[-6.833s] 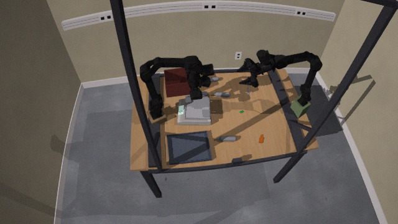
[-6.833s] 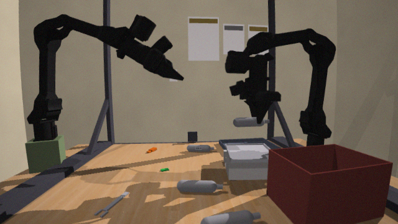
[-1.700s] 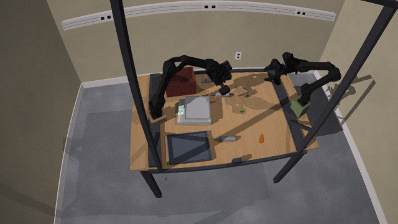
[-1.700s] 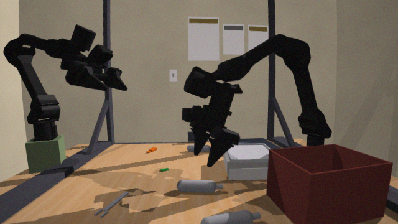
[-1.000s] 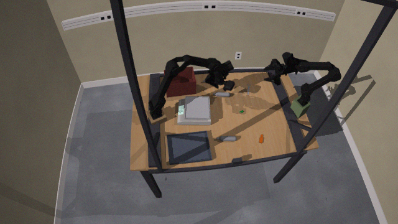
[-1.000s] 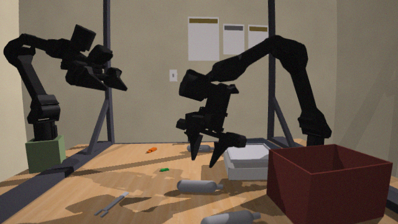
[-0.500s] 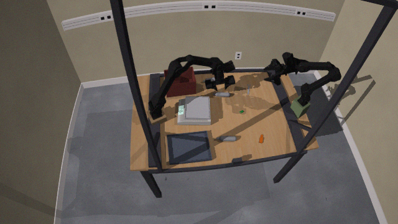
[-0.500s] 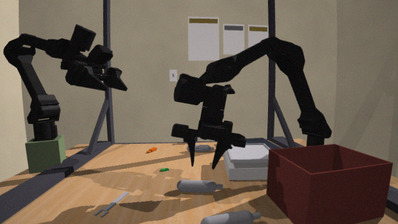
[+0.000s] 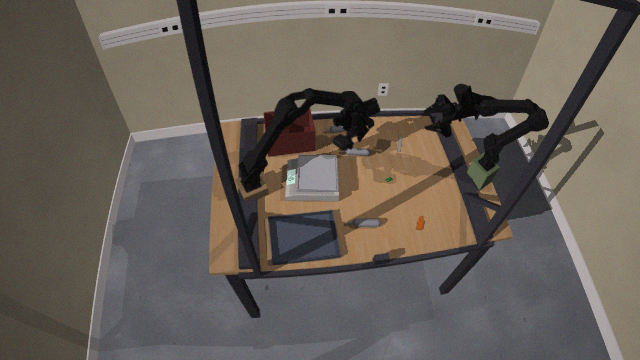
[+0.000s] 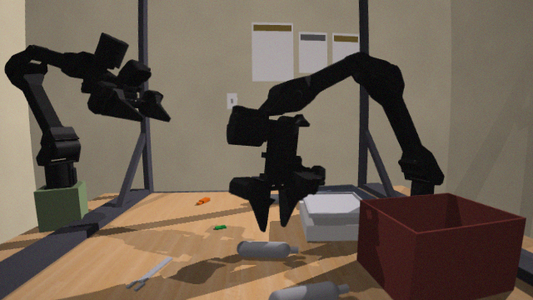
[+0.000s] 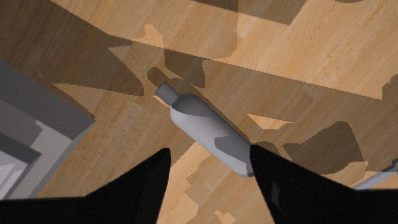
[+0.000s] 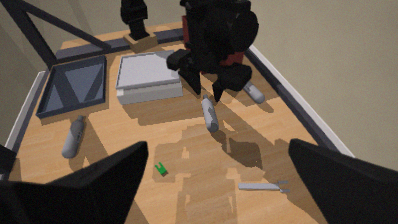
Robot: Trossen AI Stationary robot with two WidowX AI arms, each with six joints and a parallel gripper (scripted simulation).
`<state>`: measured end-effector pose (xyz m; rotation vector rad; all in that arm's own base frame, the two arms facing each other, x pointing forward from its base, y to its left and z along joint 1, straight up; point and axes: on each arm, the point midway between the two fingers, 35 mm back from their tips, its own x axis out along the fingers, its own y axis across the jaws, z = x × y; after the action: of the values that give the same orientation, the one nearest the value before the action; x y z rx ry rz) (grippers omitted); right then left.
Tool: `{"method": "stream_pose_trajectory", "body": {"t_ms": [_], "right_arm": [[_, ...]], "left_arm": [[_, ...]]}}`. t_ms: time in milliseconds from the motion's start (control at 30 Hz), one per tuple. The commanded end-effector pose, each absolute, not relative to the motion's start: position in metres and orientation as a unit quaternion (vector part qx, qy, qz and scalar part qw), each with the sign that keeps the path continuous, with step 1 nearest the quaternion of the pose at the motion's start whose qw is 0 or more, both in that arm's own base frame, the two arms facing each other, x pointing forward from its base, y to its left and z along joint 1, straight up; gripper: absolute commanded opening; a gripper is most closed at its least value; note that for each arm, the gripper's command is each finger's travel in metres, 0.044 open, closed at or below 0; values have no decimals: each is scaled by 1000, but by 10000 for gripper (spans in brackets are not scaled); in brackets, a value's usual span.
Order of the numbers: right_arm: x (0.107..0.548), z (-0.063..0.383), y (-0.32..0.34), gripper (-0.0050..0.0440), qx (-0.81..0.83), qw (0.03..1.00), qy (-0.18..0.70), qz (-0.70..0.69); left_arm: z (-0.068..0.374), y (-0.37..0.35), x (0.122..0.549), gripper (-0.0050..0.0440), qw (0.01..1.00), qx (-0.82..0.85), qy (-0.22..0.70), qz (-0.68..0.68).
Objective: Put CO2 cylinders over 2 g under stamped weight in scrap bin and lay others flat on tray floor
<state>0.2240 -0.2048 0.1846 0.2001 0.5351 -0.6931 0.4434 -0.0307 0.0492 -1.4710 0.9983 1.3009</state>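
Observation:
My left gripper (image 10: 272, 222) hangs a little above a grey CO2 cylinder (image 10: 264, 249) lying flat on the table between the scale and the table's middle. Its fingers stand apart with nothing between them; in the left wrist view they (image 11: 210, 155) frame the cylinder (image 11: 210, 132) below. A second cylinder (image 9: 334, 129) lies beside the dark red scrap bin (image 9: 290, 131). A third cylinder (image 9: 366, 222) lies right of the grey tray (image 9: 303, 236). The scale (image 9: 314, 176) holds nothing. My right gripper (image 10: 160, 110) is wide open and empty, raised high over the table's far side.
A small green block (image 9: 388, 179), an orange piece (image 9: 420, 223) and a thin grey tool (image 9: 400, 144) lie on the table. Dark frame posts stand at the table's corners and rails run along its edges. The right arm's base sits on a green block (image 9: 482, 172).

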Motion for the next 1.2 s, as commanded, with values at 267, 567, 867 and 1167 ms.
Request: {"method": "stream_pose_trajectory", "body": {"t_ms": [267,567,867,1167], "right_arm": [[225,192,-205,440,92,904,250,-335],[225,192,-205,440,92,904,250,-335],[225,192,-205,440,92,904,250,-335],[225,192,-205,440,92,904,250,-335]], "left_arm": [[49,-27,447,253,278,-673,265,633],[46,-25,447,253,190,-691,188,672],[44,-25,445,253,187,-688,186,676],[27,-25,440,253,187,-684,187,680]]}}
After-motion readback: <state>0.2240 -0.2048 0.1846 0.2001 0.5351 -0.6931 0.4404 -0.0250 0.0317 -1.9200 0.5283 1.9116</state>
